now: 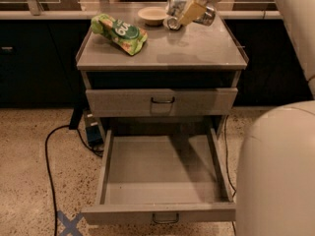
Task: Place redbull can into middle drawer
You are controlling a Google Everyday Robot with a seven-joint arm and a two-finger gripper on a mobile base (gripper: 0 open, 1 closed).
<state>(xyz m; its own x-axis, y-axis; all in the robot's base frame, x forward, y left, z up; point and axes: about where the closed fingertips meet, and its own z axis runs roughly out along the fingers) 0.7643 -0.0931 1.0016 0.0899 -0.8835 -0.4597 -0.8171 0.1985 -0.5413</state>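
Observation:
The redbull can [173,6], slim and silver-grey, is at the back of the cabinet top, just right of the bowl. My gripper [191,11] is at the back right of the top, holding a slim silver can up above it. The middle drawer [165,168] is pulled fully open below, wide, shallow and grey, with nothing in it. Its dark wire handle [165,219] faces the front.
A green chip bag [119,32] lies at the left of the cabinet top [197,48]. A small pale bowl [153,14] sits at the back. A darker silver-black object [207,16] shows right of the gripper. The upper drawer [162,102] is shut. A black cable [49,171] runs over the floor at left. My white arm [280,171] fills the lower right.

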